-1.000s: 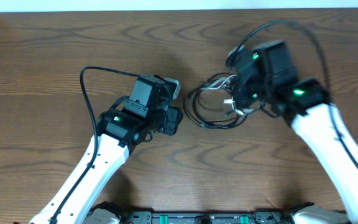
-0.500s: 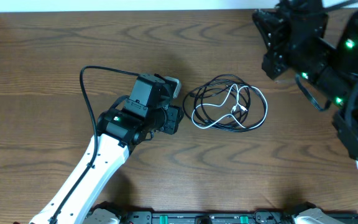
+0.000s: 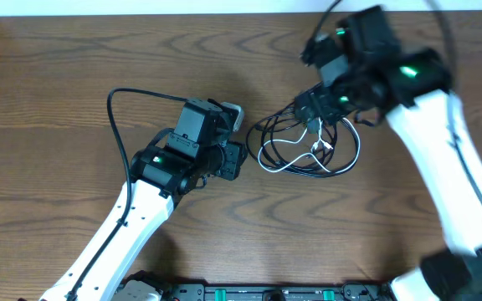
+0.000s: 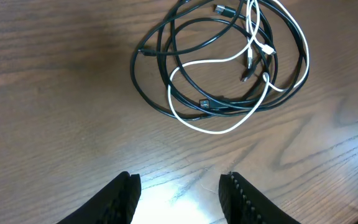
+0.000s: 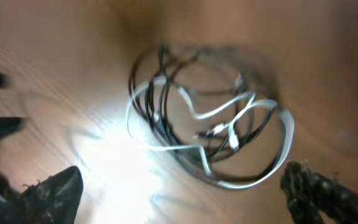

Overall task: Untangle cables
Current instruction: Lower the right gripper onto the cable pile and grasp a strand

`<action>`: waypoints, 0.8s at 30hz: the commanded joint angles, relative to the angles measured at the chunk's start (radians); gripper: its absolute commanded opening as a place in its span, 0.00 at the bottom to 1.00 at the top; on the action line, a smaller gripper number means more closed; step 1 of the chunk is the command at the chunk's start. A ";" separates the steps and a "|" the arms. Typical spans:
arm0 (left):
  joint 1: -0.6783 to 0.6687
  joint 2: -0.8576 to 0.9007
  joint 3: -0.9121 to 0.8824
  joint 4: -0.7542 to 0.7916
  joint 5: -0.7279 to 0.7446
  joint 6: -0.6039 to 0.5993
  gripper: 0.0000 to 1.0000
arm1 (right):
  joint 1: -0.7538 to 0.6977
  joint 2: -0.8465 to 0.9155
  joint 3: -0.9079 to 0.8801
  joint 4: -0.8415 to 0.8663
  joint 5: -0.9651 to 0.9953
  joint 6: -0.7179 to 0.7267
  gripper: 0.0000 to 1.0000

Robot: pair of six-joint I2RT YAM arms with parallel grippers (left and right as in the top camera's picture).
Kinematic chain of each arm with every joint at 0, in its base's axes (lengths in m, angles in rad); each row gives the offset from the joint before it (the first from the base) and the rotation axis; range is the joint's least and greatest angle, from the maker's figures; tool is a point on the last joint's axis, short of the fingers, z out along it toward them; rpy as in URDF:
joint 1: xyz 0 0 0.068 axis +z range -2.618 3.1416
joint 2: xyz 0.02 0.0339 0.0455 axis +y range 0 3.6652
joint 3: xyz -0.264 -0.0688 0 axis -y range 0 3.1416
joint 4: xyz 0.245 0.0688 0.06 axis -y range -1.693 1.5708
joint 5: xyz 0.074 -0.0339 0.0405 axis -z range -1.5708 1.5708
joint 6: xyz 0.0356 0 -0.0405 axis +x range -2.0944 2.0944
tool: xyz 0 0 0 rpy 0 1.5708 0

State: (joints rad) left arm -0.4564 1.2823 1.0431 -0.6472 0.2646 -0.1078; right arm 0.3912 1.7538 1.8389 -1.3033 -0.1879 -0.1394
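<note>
Several cables (image 4: 216, 109) tangled | left claw (image 4: 179, 180) spread | right claw (image 5: 182, 179) spread

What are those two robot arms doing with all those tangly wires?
They are trying to untangle a bundle of thin black and white cables that lies in loose, mixed-up loops on the brown wooden table. The right gripper is open and hangs over the bundle, holding nothing yet. The left gripper is open too and sits beside the bundle, not touching it. No cable has been pulled free so far.
</note>
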 commanded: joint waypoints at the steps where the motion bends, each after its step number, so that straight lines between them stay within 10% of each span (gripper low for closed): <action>1: -0.001 -0.003 0.006 0.000 0.012 0.002 0.47 | 0.003 0.107 -0.004 -0.030 -0.024 0.031 0.99; 6: -0.001 -0.003 0.006 -0.001 0.012 0.002 0.47 | 0.004 0.262 -0.004 -0.036 -0.034 0.227 0.99; 17: -0.001 -0.003 0.006 -0.002 0.011 0.002 0.47 | 0.040 0.359 -0.009 -0.107 -0.051 0.187 0.99; 21: -0.001 -0.003 0.006 -0.002 0.011 0.002 0.47 | 0.065 0.359 -0.029 -0.045 -0.051 0.274 0.65; 24: -0.001 -0.003 0.006 -0.003 0.012 0.002 0.47 | 0.077 0.359 -0.054 0.022 -0.050 0.323 0.61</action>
State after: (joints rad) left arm -0.4564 1.2823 1.0431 -0.6476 0.2646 -0.1078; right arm 0.4507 2.1010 1.8126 -1.3205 -0.2317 0.1005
